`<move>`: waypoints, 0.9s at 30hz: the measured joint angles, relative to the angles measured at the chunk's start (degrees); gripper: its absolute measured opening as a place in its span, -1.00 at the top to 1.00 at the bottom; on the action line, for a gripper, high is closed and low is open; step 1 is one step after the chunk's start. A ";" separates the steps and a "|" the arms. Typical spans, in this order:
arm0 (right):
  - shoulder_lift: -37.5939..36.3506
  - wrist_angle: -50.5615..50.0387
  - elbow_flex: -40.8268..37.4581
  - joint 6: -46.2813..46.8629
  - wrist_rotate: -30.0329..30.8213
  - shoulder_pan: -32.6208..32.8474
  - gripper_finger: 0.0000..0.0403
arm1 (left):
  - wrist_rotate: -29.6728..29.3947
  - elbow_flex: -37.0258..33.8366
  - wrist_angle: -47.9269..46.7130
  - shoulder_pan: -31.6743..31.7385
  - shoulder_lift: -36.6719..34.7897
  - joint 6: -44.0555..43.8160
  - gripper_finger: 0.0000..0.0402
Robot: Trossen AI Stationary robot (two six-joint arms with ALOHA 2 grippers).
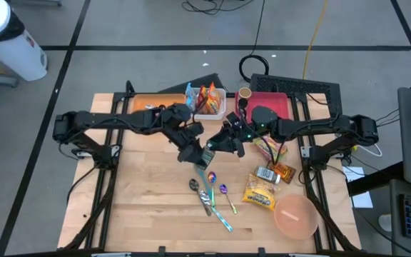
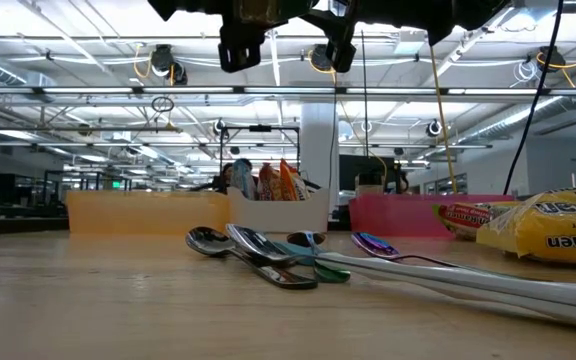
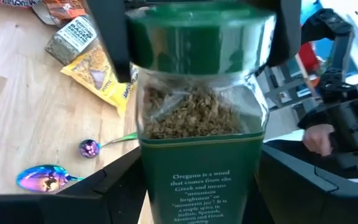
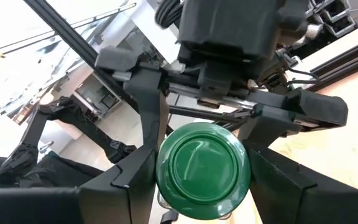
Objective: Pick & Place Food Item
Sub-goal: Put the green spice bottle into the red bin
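Left wrist view: the oregano jar (image 3: 197,124), clear glass with a green lid and green label, is held up off the bench (image 1: 141,200), with dried herb visible behind the glass. High view places it (image 1: 209,157) above the middle of the bench, between the two arms where they meet.

Right hand (image 4: 202,162): its two dark fingers sit against opposite sides of the green lid, pinching the jar by the lid. The left wrist view confirms this, showing the same hand (image 3: 197,37) clamped across the lid from the far side.

Left hand (image 3: 199,155): its fingers stand on either side of the glass body below the lid. I cannot tell whether they press on the glass or stand just clear of it.

Bench contents, high view: a cluster of spoons (image 1: 209,193) lies on the wood just in front of the jar's position, some with coloured iridescent bowls. To the right of the spoons lies a yellow noodle packet (image 1: 259,193), with further snack packets near it. A pink bowl (image 1: 295,216) stands near the front right corner. At the rear edge, a white tray (image 1: 216,107) holding snack bags sits between an orange bin (image 1: 145,103) and a red bin (image 1: 270,101).
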 joint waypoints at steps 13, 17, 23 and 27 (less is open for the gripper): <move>-0.02 0.37 0.00 0.04 -1.38 -1.07 0.01 | 6.48 0.01 0.36 5.01 -0.02 -0.87 -0.42; -0.04 0.47 0.00 0.53 -2.09 -2.86 0.01 | 7.36 0.01 0.19 5.91 -1.20 -0.81 -0.42; -1.45 0.95 0.11 1.47 -4.79 -5.98 0.01 | 5.16 -0.02 -1.61 8.48 -6.38 1.13 -0.42; -2.97 -1.14 -0.02 0.83 -6.18 -8.00 0.01 | 4.82 0.01 -2.78 11.40 -11.45 2.39 -0.42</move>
